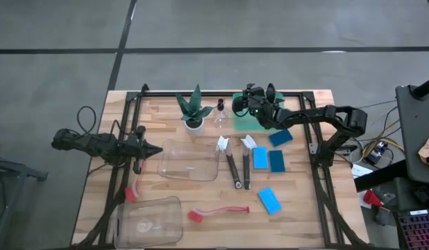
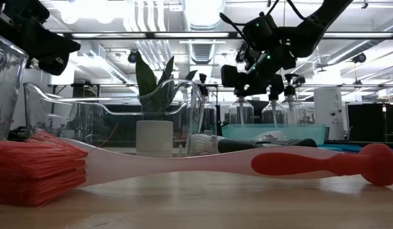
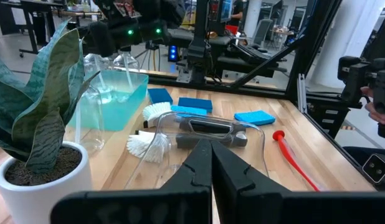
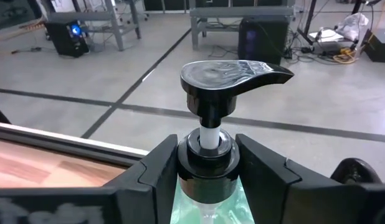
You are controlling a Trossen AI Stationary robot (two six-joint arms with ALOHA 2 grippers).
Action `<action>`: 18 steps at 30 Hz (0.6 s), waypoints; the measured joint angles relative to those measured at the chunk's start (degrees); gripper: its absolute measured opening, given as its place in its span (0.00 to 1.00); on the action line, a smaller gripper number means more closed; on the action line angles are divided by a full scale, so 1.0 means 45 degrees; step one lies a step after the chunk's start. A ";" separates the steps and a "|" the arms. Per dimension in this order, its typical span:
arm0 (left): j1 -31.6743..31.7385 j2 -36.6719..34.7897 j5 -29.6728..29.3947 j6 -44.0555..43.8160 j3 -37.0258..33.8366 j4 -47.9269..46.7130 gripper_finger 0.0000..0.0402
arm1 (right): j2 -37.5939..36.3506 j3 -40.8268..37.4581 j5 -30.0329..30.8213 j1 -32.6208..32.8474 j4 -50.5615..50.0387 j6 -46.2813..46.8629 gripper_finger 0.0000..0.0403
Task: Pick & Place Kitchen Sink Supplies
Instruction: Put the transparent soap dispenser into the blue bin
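Observation:
My right gripper (image 1: 253, 105) is over the green tray (image 1: 250, 125) at the table's far side, shut on a clear bottle with a black pump top (image 4: 233, 74). More clear bottles (image 2: 240, 109) stand in the tray, and another (image 1: 220, 114) stands beside the plant. Several blue sponges (image 1: 259, 157) lie flat on the table's right half. Two black-handled, white-headed brushes (image 1: 232, 167) lie next to them. A red brush (image 1: 218, 212) lies near the near edge and another (image 1: 135, 187) by the left arm. My left gripper (image 3: 211, 158) is shut and waits at the table's left. My right gripper pinches the bottle between its two fingers at the black collar (image 4: 208, 144) just under the pump head. One finger (image 4: 161, 165) is on each side of the neck. The bottle stands upright over the green tray; whether its base rests there is hidden.
A green spiky plant in a white pot (image 1: 194, 112) stands at the far middle. One clear bin (image 1: 190, 160) sits at the centre in front of my left gripper, another (image 1: 148, 221) at the near left corner. A black frame (image 1: 131, 104) borders the table.

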 joint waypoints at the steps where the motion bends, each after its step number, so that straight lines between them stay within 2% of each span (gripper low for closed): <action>1: -0.0003 0.0000 0.0000 0.0001 -0.0002 0.0000 0.00 | 0.0082 0.0000 -0.0008 0.0001 0.0083 0.0004 0.36; 7: -0.0002 0.0000 0.0000 -0.0002 -0.0002 0.0003 0.00 | 0.0414 0.0005 0.0039 -0.0029 0.0276 0.0016 0.36; 18: -0.0001 0.0000 0.0000 0.0001 -0.0002 0.0006 0.00 | 0.0147 -0.0005 -0.0019 0.0004 0.0136 -0.0483 0.47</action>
